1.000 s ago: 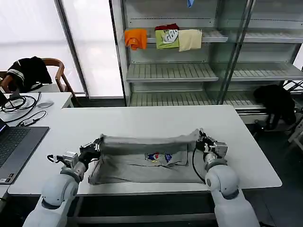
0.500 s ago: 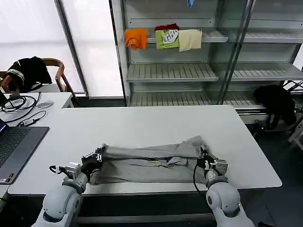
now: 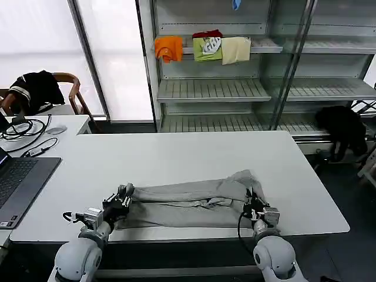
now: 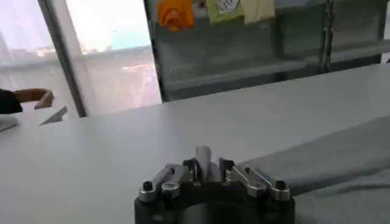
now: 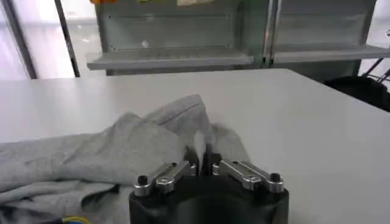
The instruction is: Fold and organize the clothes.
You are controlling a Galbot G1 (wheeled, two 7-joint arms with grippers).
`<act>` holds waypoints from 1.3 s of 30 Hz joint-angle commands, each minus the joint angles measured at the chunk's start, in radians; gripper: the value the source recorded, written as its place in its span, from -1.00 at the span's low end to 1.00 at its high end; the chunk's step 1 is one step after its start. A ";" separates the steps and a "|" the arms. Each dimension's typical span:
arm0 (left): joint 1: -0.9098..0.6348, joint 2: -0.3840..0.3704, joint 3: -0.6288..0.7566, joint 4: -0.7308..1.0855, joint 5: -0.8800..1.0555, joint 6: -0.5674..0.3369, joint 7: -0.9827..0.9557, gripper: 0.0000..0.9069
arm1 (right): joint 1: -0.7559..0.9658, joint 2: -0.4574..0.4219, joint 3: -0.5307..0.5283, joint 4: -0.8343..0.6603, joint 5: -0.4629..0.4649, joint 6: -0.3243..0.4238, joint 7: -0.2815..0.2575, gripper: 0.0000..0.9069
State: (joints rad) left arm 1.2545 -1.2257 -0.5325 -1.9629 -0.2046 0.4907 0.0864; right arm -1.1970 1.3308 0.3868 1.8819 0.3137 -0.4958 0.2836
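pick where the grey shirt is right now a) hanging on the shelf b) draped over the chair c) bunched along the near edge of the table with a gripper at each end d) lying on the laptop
c: the grey shirt lies bunched near the table's front edge, with the left gripper open at one end and the right gripper open at the other.

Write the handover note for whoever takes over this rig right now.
Left gripper: open at the grey shirt's left end, low at the table's near edge.
Right gripper: open at its right end, also low.
Done: shirt folded over lengthwise into a narrow band, chest print hidden.
Left: fold it smaller, put it away. Folded garments lie on the shelf behind.
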 commanded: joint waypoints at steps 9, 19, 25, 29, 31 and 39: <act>0.012 -0.087 -0.057 -0.063 -0.058 0.026 -0.059 1.00 | -0.031 -0.041 0.122 0.233 0.066 -0.006 0.008 1.00; 0.022 -0.116 -0.066 0.010 -0.087 0.029 -0.066 1.00 | -0.012 -0.074 0.154 0.254 0.111 -0.023 0.013 1.00; 0.003 -0.129 -0.071 0.054 -0.121 0.034 -0.075 1.00 | -0.018 -0.087 0.149 0.261 0.109 -0.026 0.013 1.00; -0.002 -0.129 -0.080 0.085 -0.122 0.030 -0.075 1.00 | -0.023 -0.087 0.148 0.259 0.108 -0.024 0.013 1.00; 0.001 -0.128 -0.081 0.090 -0.122 0.029 -0.074 1.00 | -0.022 -0.087 0.148 0.259 0.108 -0.024 0.013 1.00; 0.009 -0.134 -0.078 0.095 -0.118 0.031 -0.071 1.00 | -0.017 -0.088 0.140 0.256 0.106 -0.025 0.013 1.00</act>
State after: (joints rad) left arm 1.2637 -1.3541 -0.6103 -1.8924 -0.3151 0.5195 0.0150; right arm -1.2154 1.2475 0.5215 2.1277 0.4148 -0.5205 0.2960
